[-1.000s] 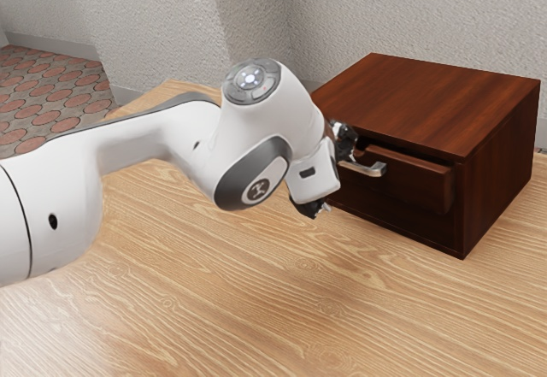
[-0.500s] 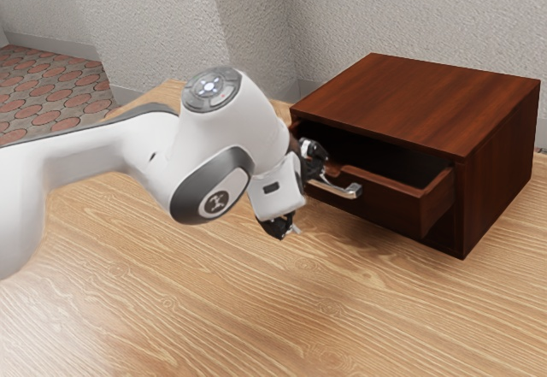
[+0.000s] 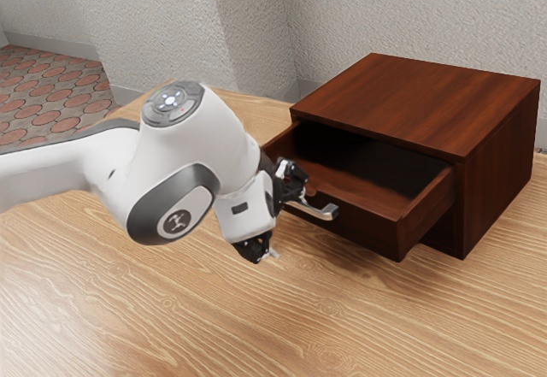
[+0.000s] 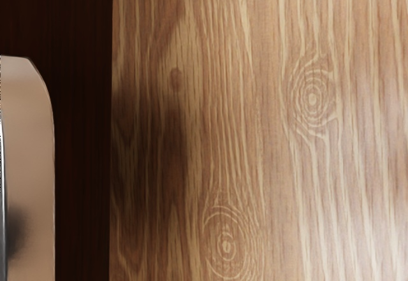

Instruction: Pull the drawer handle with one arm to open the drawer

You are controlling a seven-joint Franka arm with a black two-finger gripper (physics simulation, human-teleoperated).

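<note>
Drawer [image 3: 376, 193] is further out than half a second ago, and my hand has gone with it toward frame left. Arm comes in from the left edge. Gripper [image 3: 292, 191] sits just left of centre, fingers spread wide, one hooked behind the handle [image 3: 321, 211]. Drawer front stands well clear of the cabinet [image 3: 427, 95] at right, interior exposed. Step: mid-pull, I'd say mostly open. Next: keep the finger hooked, pull straight along the slide over the table [image 3: 342, 309], ease off near end of travel
</note>
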